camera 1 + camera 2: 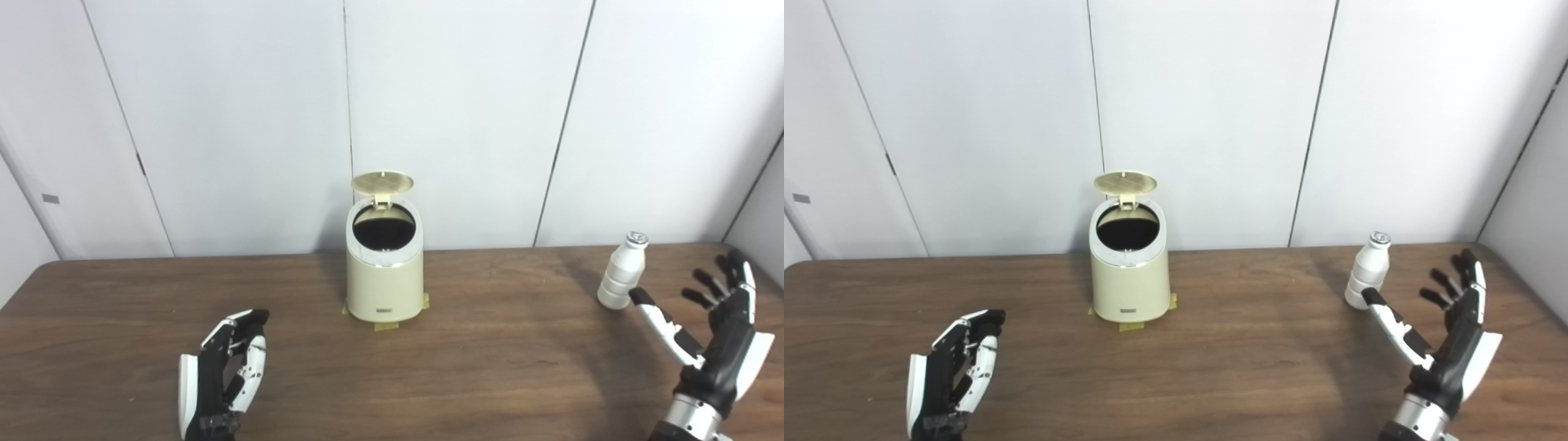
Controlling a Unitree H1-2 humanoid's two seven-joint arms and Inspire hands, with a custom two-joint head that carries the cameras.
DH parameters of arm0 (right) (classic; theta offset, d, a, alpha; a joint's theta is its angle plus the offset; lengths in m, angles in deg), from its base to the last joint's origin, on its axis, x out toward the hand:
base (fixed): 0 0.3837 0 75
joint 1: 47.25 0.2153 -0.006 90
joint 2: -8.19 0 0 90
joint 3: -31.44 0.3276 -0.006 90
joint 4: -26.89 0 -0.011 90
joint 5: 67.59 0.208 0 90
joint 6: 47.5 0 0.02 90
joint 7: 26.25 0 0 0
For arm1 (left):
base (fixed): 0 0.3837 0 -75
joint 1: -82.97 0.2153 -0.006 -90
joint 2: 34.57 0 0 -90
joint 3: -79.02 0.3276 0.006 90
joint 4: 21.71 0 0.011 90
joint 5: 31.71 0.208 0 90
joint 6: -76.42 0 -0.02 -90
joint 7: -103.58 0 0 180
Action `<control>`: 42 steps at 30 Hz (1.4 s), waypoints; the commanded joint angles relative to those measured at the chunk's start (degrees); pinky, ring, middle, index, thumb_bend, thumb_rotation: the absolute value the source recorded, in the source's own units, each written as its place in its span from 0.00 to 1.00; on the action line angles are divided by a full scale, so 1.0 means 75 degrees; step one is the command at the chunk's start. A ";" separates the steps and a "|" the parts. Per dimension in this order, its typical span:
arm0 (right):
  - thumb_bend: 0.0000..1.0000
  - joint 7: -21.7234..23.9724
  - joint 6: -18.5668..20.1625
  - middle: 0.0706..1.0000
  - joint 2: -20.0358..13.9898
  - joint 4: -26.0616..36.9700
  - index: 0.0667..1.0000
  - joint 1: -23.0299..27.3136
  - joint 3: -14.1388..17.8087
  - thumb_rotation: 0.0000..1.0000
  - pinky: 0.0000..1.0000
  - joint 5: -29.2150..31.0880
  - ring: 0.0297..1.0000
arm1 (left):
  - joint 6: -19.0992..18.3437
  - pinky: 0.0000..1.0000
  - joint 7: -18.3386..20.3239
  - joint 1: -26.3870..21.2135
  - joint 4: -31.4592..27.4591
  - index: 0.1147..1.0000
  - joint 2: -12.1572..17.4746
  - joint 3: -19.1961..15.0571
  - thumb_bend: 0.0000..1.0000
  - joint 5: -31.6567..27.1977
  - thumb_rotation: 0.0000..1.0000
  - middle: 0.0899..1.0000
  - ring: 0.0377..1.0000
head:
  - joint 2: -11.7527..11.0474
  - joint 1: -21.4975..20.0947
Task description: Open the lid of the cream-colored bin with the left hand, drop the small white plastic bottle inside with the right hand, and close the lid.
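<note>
A cream-colored round plastic bin (384, 278) stands at the centre of the frame on the dark wood-grain table (478, 367), near its far edge, with strips of yellow tape (387, 325) showing under its base. Its round ribbed lid (382, 182) is tipped up at the back, leaving the dark mouth uncovered. Behind it rise plain white wall panels (453, 116); a small grey tag (51, 198) sits on the panel at far left.

The small white plastic bottle (622, 271) with a silvery cap stands upright at right centre, well apart from the bin, with bare table between them. The right hand (713, 331), lower right, is spread wide and empty, its thumb tip just beside the bottle's base; whether it touches is unclear. The left hand (223, 373), lower left, holds nothing, its fingers loosely curled.

The right eye view shows more table beyond the right hand; the left eye view shows the table's rounded left corner.
</note>
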 commanded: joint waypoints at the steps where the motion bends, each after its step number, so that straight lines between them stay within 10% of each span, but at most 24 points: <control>1: 0.77 0.0275 0.0579 0.99 -0.0202 0.0389 0.99 0.0414 0.0001 0.37 0.95 0.0002 0.96 | 0.0194 0.63 -0.0128 -0.0293 -0.0048 0.64 0.0009 0.0007 0.21 0.0113 0.59 0.67 0.68 | 0.0006 -0.0036; 11: 0.90 0.1280 0.3070 0.98 -0.0729 0.0447 0.96 0.1006 -0.0089 0.30 0.82 0.0365 0.95 | 0.0222 0.63 -0.0156 -0.0312 -0.0022 0.64 0.0035 0.0021 0.20 0.0257 0.56 0.67 0.68 | 0.0001 -0.0082; 35: 0.83 0.1362 0.3300 0.95 -0.1236 -0.1761 0.93 0.2089 -0.0326 0.23 0.80 0.0517 0.91 | 0.0161 0.65 0.0066 -0.0308 -0.0179 0.64 0.0107 -0.0169 0.22 -0.0314 0.59 0.68 0.69 | 0.0040 -0.0526; 42: 0.88 0.1397 0.2947 0.73 -0.1238 -0.2149 0.90 0.2197 -0.0289 0.23 0.52 0.0850 0.64 | 0.0165 0.64 0.0035 -0.0290 -0.0226 0.64 0.0085 -0.0160 0.20 -0.0367 0.55 0.67 0.69 | 0.0056 -0.0514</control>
